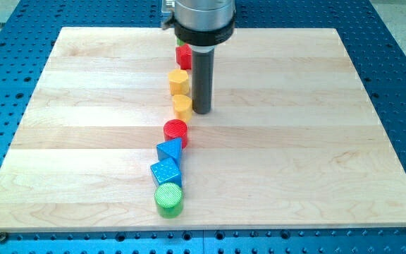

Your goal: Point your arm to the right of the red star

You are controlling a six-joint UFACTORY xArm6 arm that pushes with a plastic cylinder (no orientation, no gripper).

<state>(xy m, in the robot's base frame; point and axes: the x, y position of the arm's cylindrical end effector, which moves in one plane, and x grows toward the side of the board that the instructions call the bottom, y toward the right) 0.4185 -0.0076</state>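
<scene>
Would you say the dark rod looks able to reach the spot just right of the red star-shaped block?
Probably yes: my tip stands right of the yellow blocks, and the wooden board right of the half-hidden red star-shaped block looks bare.

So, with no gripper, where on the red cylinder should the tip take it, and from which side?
No grip is possible, only a push. Meet the red cylinder on its round side wall, dead centre, from the view's right: my tip stands on that side, beside the yellow block. That block and the blue triangle crowd it above and below.
</scene>
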